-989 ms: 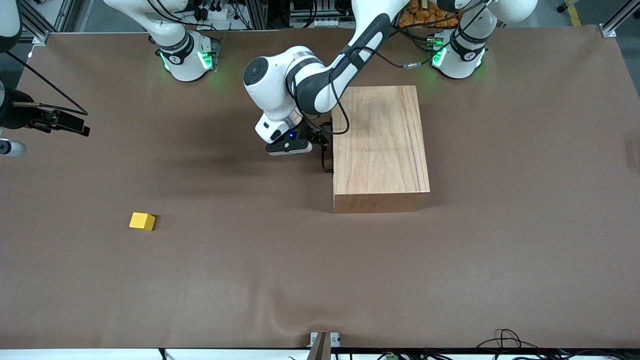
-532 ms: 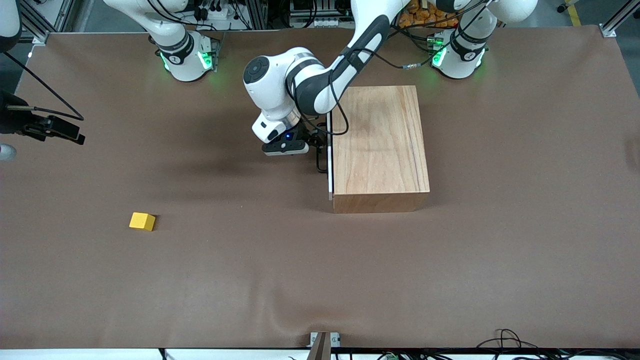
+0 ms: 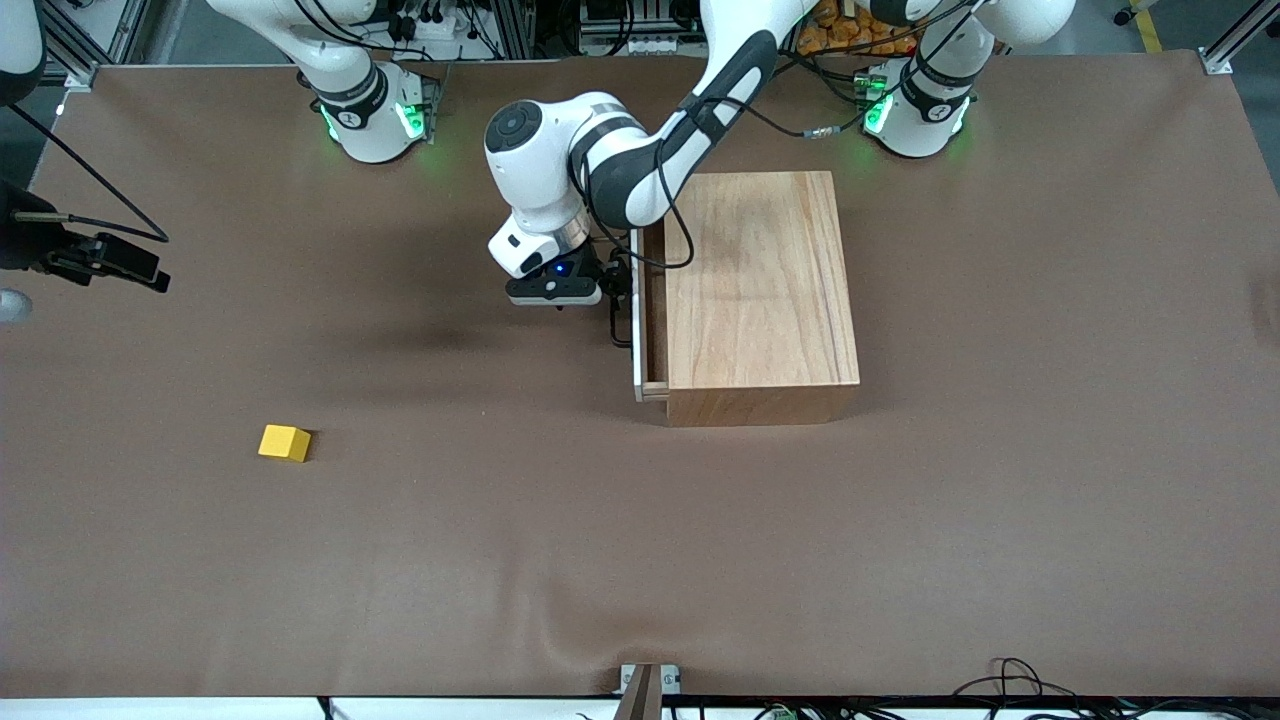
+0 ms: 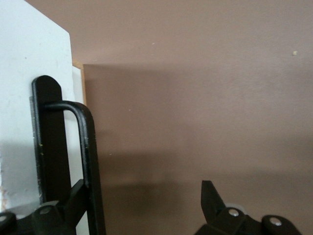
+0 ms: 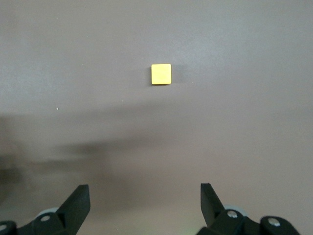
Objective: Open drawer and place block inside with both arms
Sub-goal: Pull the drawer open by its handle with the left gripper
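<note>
The drawer [image 3: 638, 312] stands a narrow gap out of the wooden cabinet [image 3: 760, 290], its white front [image 4: 29, 88] toward the right arm's end. My left gripper [image 3: 618, 292] [image 4: 144, 192] is at the black wire handle [image 3: 617, 322] [image 4: 89, 147]. It is open, with one finger [image 4: 73, 196] hooked in between the handle and the drawer front and the other finger well clear. The yellow block [image 3: 285, 442] [image 5: 161, 74] lies on the table toward the right arm's end. My right gripper [image 3: 150, 272] [image 5: 144, 196] hangs open and empty over the table's edge there.
Brown cloth [image 3: 600, 540] covers the whole table. The two arm bases [image 3: 375, 115] [image 3: 915, 110] stand along the edge farthest from the front camera. Cables [image 3: 1010, 680] lie past the near edge.
The drawer has slid out of the cabinet toward the right arm's end, with my left gripper moving along at the handle. The right gripper shifted slightly, then held still.
</note>
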